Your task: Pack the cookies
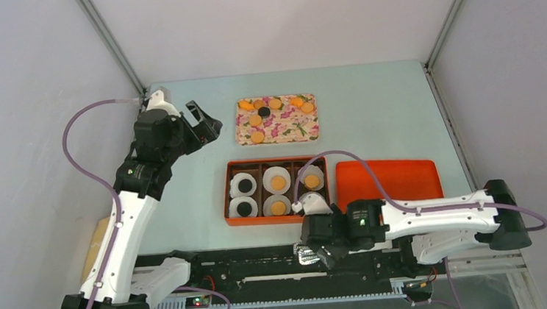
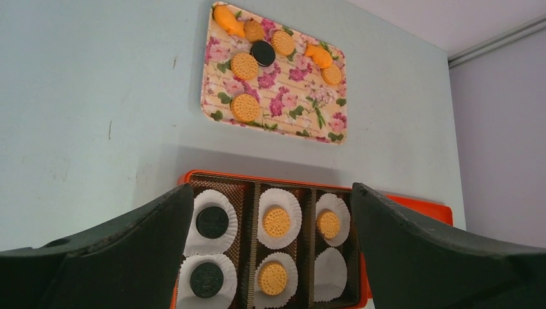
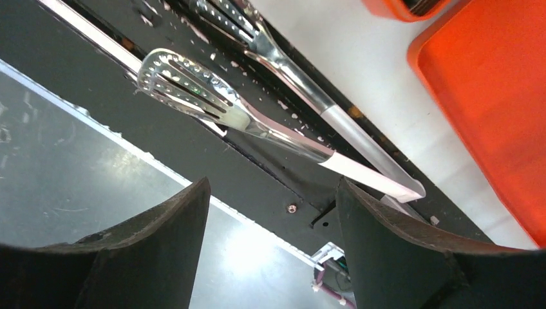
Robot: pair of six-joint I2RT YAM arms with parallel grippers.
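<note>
Loose cookies (image 2: 244, 65) are seen on a flowered tray (image 2: 283, 122) at the far side of the table (image 1: 183, 169): several orange-tan ones and a single black one, lying flat and mostly apart from one another. Nearer the arms an orange box (image 1: 227, 202) with six compartments is set, each compartment lined with a white paper cup (image 2: 331, 273). Five of the cups are filled with one cookie each: two black ones in the left column, two orange-tan ones in the middle column, and one orange-tan one in the far right compartment. The near right cup is shown empty in the left wrist view, and in the top view it is partly hidden by the right arm. A flat orange tray (image 1: 387, 181) is placed just beside the box on its right. The left gripper (image 1: 207, 117) is held above the table to the left of the flowered tray, its fingers spread wide with nothing between them. The right gripper (image 3: 273, 187) is held low over the black rail (image 1: 264, 262) at the near edge of the table, its fingers also spread and nothing pinched. A pair of metal tongs (image 3: 257, 122) with white handles is laid on that rail just beyond the right fingertips, its perforated ends pointing to the left. Whether the handle end touches a finger cannot be told.
</note>
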